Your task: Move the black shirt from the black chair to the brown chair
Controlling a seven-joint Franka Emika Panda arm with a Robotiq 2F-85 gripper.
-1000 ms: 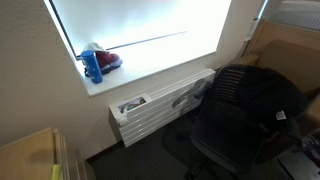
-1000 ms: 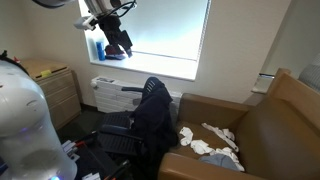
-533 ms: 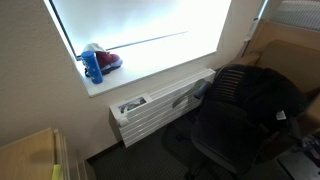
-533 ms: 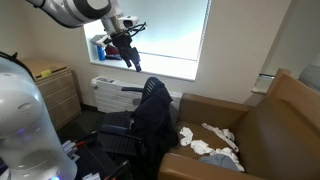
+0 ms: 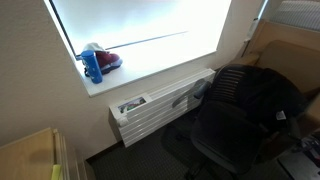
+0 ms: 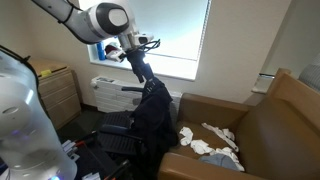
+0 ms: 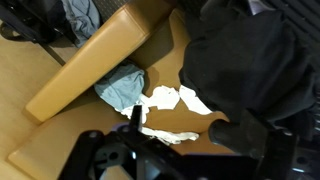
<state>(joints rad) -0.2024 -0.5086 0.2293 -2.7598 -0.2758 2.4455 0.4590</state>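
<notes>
The black shirt (image 6: 152,115) hangs over the back of the black chair (image 6: 113,130). In an exterior view the ribbed mesh back (image 5: 232,105) shows, with the shirt (image 5: 278,88) draped over its far side. The brown chair (image 6: 270,125) stands beside it. I cannot tell whether my gripper (image 6: 148,78) touches the shirt. In the wrist view my gripper (image 7: 190,125) is open and empty. The shirt (image 7: 245,60) lies at the upper right and the brown chair (image 7: 90,70) below.
White cloths (image 6: 212,140) and a light blue cloth (image 7: 122,85) lie on the brown chair's seat. A white radiator (image 5: 160,105) stands under the bright window. A blue bottle (image 5: 92,66) stands on the sill. A pale wooden cabinet (image 6: 55,90) is to the left of the black chair.
The arm has swung down and to the right, from in front of the window toward the black chair's back. The shirt and chairs have not moved.
</notes>
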